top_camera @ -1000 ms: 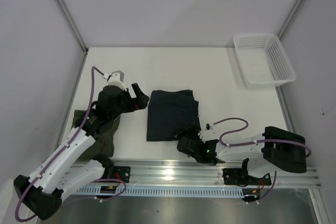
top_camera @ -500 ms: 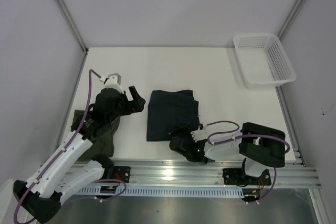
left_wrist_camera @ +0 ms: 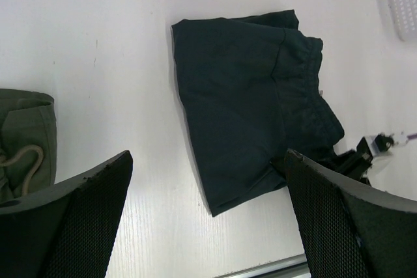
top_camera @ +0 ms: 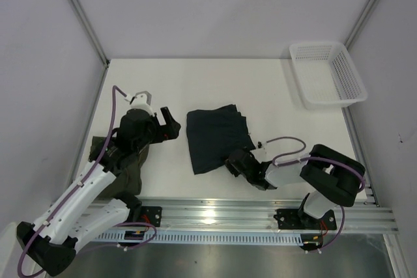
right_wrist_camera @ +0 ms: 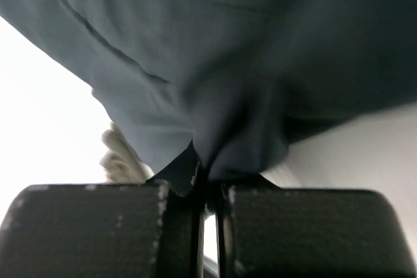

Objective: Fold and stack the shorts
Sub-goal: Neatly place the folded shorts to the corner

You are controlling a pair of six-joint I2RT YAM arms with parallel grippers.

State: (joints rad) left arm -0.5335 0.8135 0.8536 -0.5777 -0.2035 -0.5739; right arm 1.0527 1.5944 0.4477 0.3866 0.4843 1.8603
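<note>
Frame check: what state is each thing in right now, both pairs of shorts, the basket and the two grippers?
navy shorts: folded, flat on the table, near edge pinched.
olive shorts: at the table's left edge, partly hidden, apart from the navy pair, not stacked.
basket: upright, empty, far right corner.
left gripper: open, holding nothing.
right gripper: shut on the navy shorts.

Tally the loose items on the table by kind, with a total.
Pairs of shorts: 2 (dark navy pair, olive-green pair)
White mesh basket: 1
Total: 3
</note>
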